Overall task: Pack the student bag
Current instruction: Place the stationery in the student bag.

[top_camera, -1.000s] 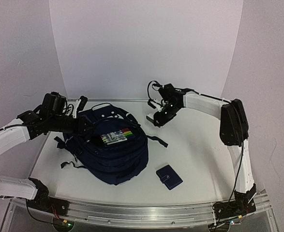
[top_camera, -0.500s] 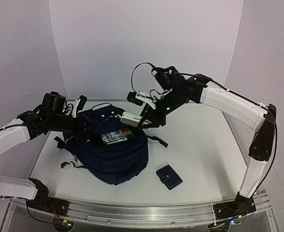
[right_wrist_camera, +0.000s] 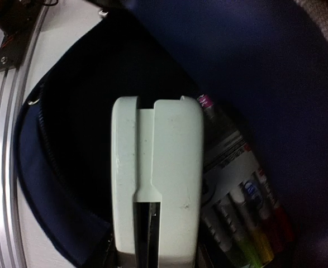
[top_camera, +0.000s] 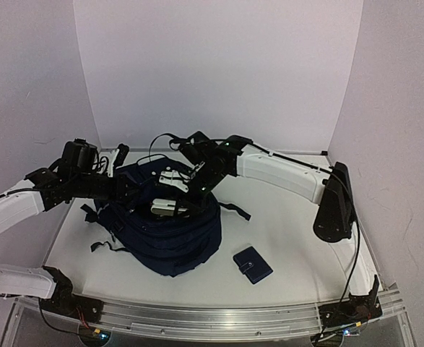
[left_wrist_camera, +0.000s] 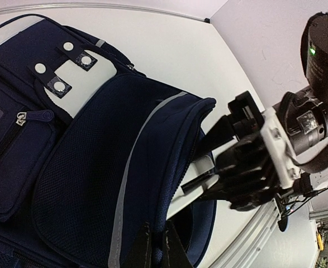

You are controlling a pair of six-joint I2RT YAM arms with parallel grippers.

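Note:
The student bag (top_camera: pixel 170 242) lies on the table, navy blue with a white patch with studs (left_wrist_camera: pixel 69 70). My left gripper (left_wrist_camera: pixel 155 245) is shut on the rim of the bag's opening and holds it open. My right gripper (top_camera: pixel 188 189) is shut on a white stapler (right_wrist_camera: pixel 157 184) and reaches into the opening. In the right wrist view the stapler lies over the dark inside of the bag, next to a pack of coloured markers (right_wrist_camera: pixel 245 201). In the left wrist view the stapler (left_wrist_camera: pixel 200 181) shows in the gap under the lifted rim.
A small navy wallet (top_camera: pixel 253 264) lies on the table right of the bag, toward the front. A dark strap (top_camera: pixel 235 210) trails from the bag's right side. The metal rail (top_camera: pixel 212 318) runs along the near edge.
My right arm has swung left from the back right of the table to the bag, carrying the stapler into the opening. The left arm has kept its hold.

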